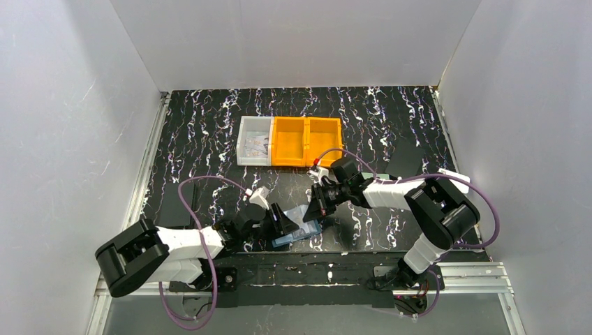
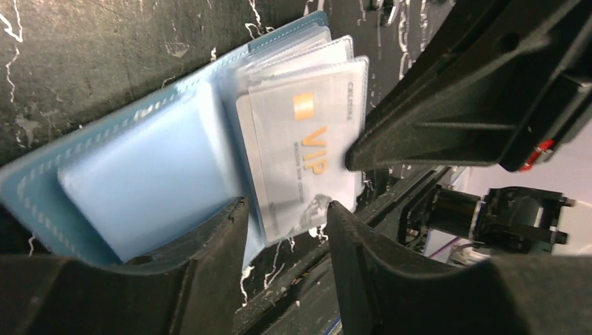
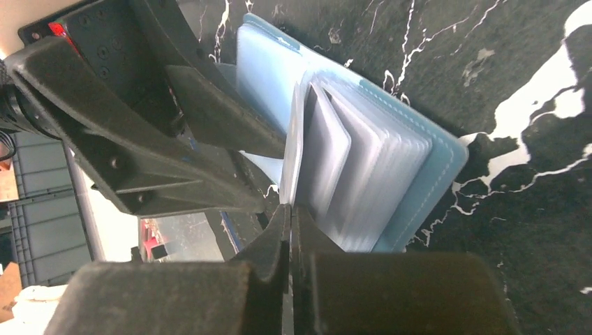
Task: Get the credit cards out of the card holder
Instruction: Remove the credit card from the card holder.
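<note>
The blue card holder (image 1: pixel 297 232) (image 2: pixel 139 167) (image 3: pixel 427 174) lies open on the black marbled table between both arms. A pale credit card (image 2: pixel 307 153) printed "VIP" sticks out of its clear pockets. My right gripper (image 1: pixel 315 209) (image 3: pixel 288 213) is shut on the thin edge of that card (image 3: pixel 294 160); its dark fingers (image 2: pixel 419 132) show in the left wrist view. My left gripper (image 1: pixel 283 220) (image 2: pixel 286 209) is open, one finger lying over the holder's light blue left half, the card's corner in the gap between its fingers.
A white bin (image 1: pixel 253 142) and two orange bins (image 1: pixel 307 142) stand in a row at the middle back. White walls close in the table left, right and behind. A metal rail (image 1: pixel 461 273) runs along the near edge by the arm bases.
</note>
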